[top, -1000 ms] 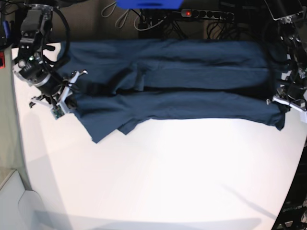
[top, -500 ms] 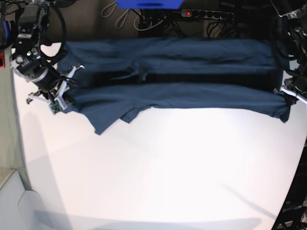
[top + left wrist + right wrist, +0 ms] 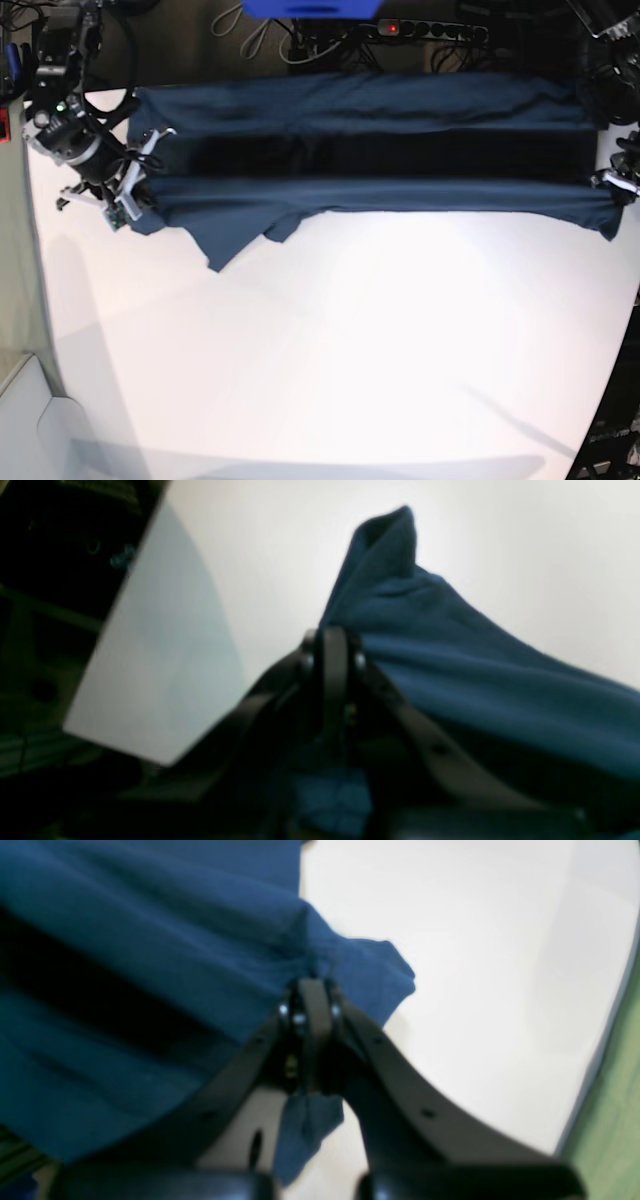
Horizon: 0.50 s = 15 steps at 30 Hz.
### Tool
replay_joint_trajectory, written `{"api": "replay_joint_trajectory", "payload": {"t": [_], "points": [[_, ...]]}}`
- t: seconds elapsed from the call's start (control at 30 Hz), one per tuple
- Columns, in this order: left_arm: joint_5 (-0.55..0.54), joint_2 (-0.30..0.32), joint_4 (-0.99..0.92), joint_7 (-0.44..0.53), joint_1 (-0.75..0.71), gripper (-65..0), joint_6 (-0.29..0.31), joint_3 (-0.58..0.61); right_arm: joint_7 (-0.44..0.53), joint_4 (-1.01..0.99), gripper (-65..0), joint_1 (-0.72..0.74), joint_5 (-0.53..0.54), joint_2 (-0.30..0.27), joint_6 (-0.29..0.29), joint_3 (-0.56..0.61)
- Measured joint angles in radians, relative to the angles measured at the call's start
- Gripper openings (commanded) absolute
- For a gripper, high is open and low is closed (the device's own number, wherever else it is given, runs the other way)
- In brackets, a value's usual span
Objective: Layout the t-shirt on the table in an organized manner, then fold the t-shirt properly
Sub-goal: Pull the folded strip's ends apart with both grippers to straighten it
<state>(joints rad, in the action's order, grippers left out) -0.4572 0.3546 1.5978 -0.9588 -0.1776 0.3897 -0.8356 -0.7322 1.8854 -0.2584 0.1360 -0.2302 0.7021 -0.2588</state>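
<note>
- Looking down from the base view, I see the t-shirt (image 3: 370, 150) pulled into a long band across the far part of the bench (image 3: 340, 360), running almost the full width from left to right.
- My right pincer (image 3: 133, 192) sits at the left end of that band, and in its wrist view the pincer (image 3: 311, 990) is clenched on a bunch of the navy fabric (image 3: 150, 940), with a small flap of cloth hanging below the closed tips.
- My left pincer (image 3: 612, 183) is at the right end, near the bench's curved edge; its wrist view shows the pincer (image 3: 332, 635) clamped tight on a fold of the shirt (image 3: 450, 650), with a peak of cloth standing up just beyond the tips.
- Between the two pincers the shirt lies in two lengthwise strips with a dark shadowed trough between them; the near strip looks taut.
- A pointed flap of fabric (image 3: 235, 240) droops toward me from the near strip on the left side and rests on the white bench top.
- The far strip lies along the far edge of the bench.
- Beyond that edge I can make out a power strip with a red light (image 3: 425, 30) and some cables.
</note>
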Motion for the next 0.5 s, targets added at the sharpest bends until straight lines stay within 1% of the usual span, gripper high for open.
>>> {"api": "replay_joint_trajectory", "payload": {"t": [0.03,0.13,0.17,0.33,0.5], "points": [[0.0,0.0,0.0,-0.011,0.0,-64.8,0.0,0.0,0.003,0.0,-65.0,-0.009,0.0,-0.007,0.0,0.001],[0.0,0.0,-0.001,-0.01,-0.002,-64.8,0.0,0.0,-0.001,-0.002,-65.0,-0.028,-0.001,-0.005,0.0,0.0],[-0.002,0.002,-0.01,0.007,-0.011,-64.8,0.001,0.005,0.0,-0.002,-65.0,-0.033,0.0,-0.005,0.0,0.0],[0.004,-0.003,-0.124,-0.007,-0.029,-64.8,0.0,0.007,0.003,-0.008,-65.0,-0.042,0.0,0.0,0.0,0.0],[0.0,-0.003,-0.216,0.006,-0.024,-64.8,0.0,0.007,0.003,-0.05,-65.0,-0.038,0.0,0.0,0.0,0.001]]}}
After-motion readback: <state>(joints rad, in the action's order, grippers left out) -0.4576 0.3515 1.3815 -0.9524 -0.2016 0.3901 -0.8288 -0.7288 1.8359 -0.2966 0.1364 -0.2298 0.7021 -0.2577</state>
